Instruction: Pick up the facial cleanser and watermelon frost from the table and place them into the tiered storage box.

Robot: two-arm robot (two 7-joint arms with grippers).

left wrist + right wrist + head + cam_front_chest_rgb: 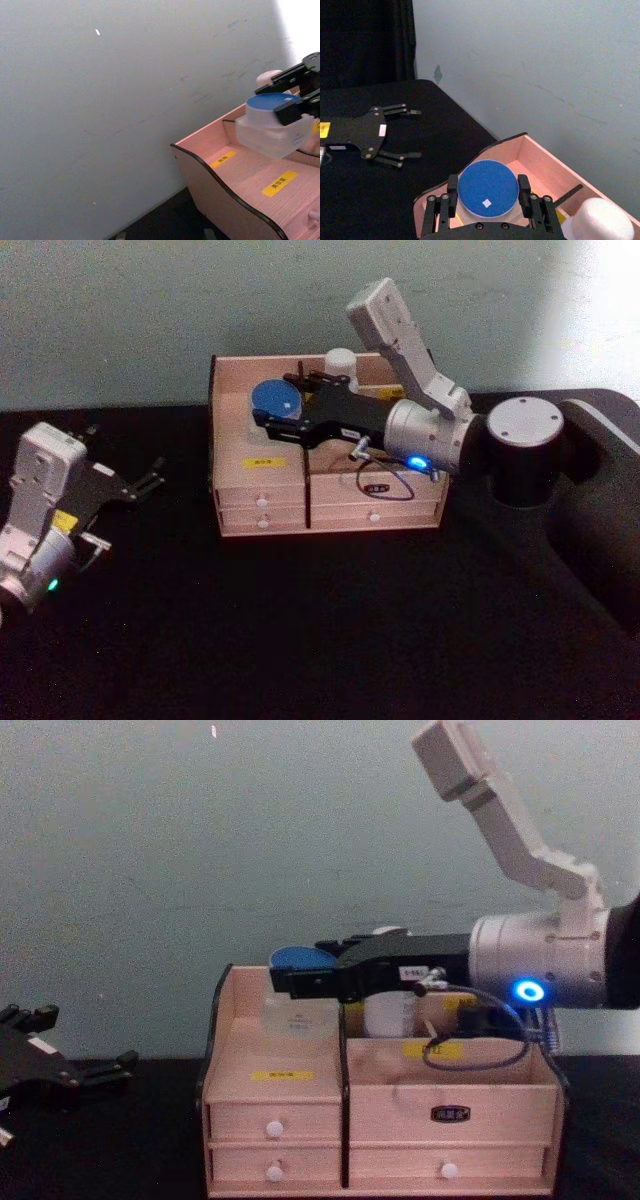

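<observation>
My right gripper [272,406] is shut on the watermelon frost [280,396], a squat clear jar with a blue lid [487,187]. It holds the jar slightly tilted over the back left compartment of the tiered storage box [262,512], and the jar's body [272,134] seems just clear of the floor. The facial cleanser [342,362] stands in the back right compartment, its white cap [601,221] beside the gripper. My left gripper [150,478] rests open on the table, left of the box.
The wooden box [280,1120] stands against a pale wall, with drawers facing me. A black table [330,630] stretches in front of it and to both sides. My right arm [520,450] reaches in across the box's right half.
</observation>
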